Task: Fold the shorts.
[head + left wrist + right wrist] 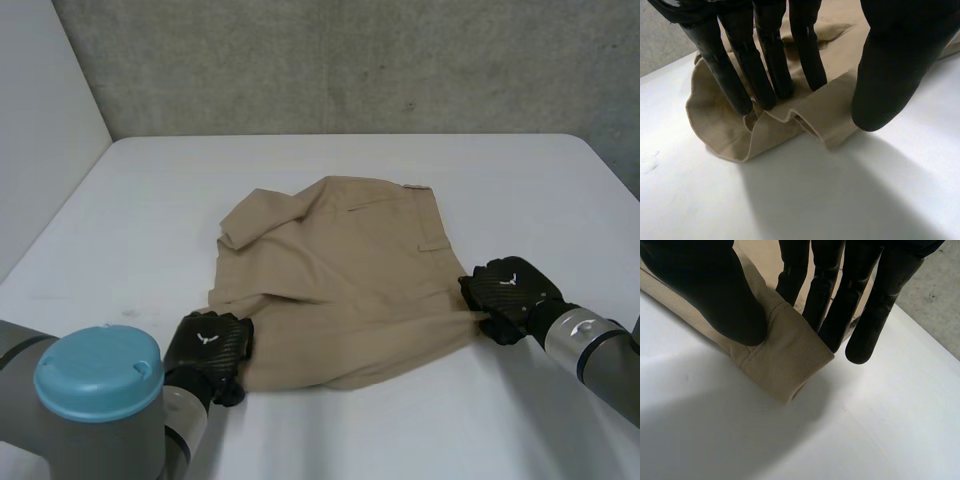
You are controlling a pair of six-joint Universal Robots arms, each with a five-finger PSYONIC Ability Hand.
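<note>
Tan shorts (340,290) lie flat in the middle of the white table (150,190), with one corner flopped over at the far left. My left hand (208,345) is on the near left corner. In its wrist view the straight fingers (765,60) press into the cloth (720,125) and the thumb (890,65) sits on the hem, which is bunched into a ridge between them. My right hand (510,290) is at the near right corner. There the thumb (705,285) bears on the hem corner (785,360) and the fingers (860,300) stand behind it, pinching it.
A grey wall (350,60) runs behind the table's far edge. Bare white table surrounds the shorts on all sides.
</note>
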